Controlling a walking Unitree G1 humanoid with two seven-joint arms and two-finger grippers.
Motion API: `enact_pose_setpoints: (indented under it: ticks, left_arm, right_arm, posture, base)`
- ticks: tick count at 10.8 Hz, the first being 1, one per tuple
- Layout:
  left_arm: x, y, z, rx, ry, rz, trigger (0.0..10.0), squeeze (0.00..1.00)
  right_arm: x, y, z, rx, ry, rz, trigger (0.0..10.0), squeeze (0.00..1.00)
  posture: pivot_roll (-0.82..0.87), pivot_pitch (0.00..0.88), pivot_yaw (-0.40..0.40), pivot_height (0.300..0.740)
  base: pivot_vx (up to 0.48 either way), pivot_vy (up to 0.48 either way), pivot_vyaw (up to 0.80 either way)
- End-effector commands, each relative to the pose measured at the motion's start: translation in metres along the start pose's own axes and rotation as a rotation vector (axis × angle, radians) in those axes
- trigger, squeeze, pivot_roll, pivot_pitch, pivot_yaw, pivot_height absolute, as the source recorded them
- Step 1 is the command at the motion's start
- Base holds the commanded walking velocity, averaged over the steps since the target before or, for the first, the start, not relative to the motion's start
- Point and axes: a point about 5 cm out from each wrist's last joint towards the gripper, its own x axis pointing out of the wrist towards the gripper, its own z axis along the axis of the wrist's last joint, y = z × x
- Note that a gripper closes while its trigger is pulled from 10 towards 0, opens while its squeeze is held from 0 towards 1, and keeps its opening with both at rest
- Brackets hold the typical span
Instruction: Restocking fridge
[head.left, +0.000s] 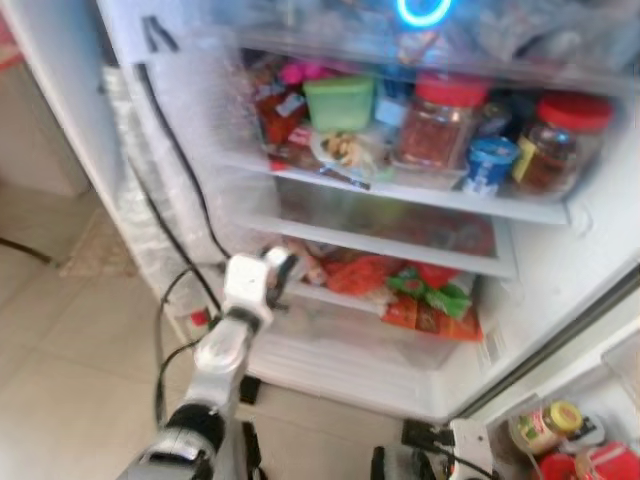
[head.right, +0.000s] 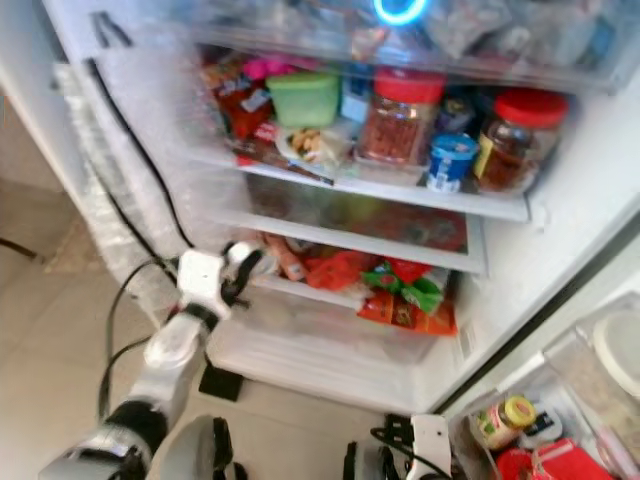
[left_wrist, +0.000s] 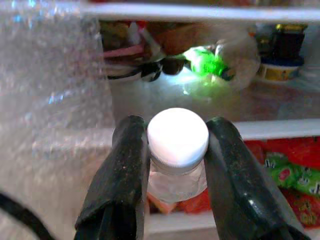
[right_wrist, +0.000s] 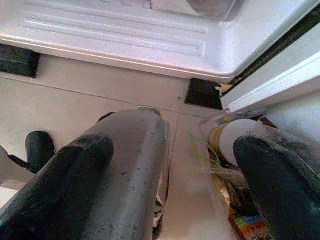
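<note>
The fridge (head.left: 600, 250) stands open and already well stocked: jars (head.left: 440, 118) with red lids and a green tub (head.left: 340, 100) fill the upper shelf, and red and green packets (head.left: 430, 300) crowd the lower shelf on the right. The left gripper (left_wrist: 177, 165) is clamped on a small clear bottle (left_wrist: 177, 145) with a white cap, held at the near left end of that lower shelf, seemingly not yet set down, though the head views are blurred there. The right gripper (right_wrist: 170, 170) hangs low by the floor, fingers apart and holding nothing, near the door bin (head.left: 600, 445) with more containers. This bottle is left to place; how many items remain to stock I cannot tell.
</note>
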Motion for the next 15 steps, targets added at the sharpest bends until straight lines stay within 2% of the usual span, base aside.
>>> enact_pose_setpoints:
  ticks: [1,3,4,7,10,15]
  left_arm:
    - [0.002,0.002,0.003,0.009,-0.022,-0.008,10.0,0.0]
    - [0.009,-0.001,0.008,0.031,-0.037,-0.04,10.0,0.0]
    - [0.013,-0.003,0.011,0.076,-0.042,-0.068,10.0,0.0]
    - [0.021,-0.002,0.015,0.085,-0.029,-0.045,10.0,0.0]
    - [0.008,-0.007,0.004,0.045,-0.038,-0.019,10.0,0.0]
    - [0.007,-0.009,0.006,0.039,-0.053,-0.01,10.0,0.0]
  right_arm:
    - [-0.005,0.0,-0.026,0.018,0.094,-0.004,10.0,0.0]
    - [-0.006,-0.001,-0.027,0.022,0.091,-0.003,10.0,0.0]
    - [-0.006,-0.002,-0.028,0.026,0.089,-0.004,10.0,0.0]
    - [-0.008,-0.005,-0.03,0.026,0.092,-0.008,10.0,0.0]
    - [-0.008,-0.004,-0.03,0.018,0.096,-0.001,10.0,0.0]
    - [-0.007,-0.001,-0.03,0.027,0.094,0.003,10.0,0.0]
  posture:
    - [-0.23,0.105,-0.043,0.636]
    - [-0.24,0.113,-0.046,0.636]
    - [-0.26,0.116,-0.049,0.636]
    - [-0.26,0.128,-0.055,0.636]
    - [-0.24,0.134,-0.054,0.636]
    - [-0.23,0.13,-0.043,0.636]
  base:
    - [0.0,0.0,0.0]
    - [0.0,0.0,0.0]
    - [0.0,0.0,0.0]
    - [0.0,0.0,0.0]
    - [0.0,0.0,0.0]
    - [0.0,0.0,0.0]
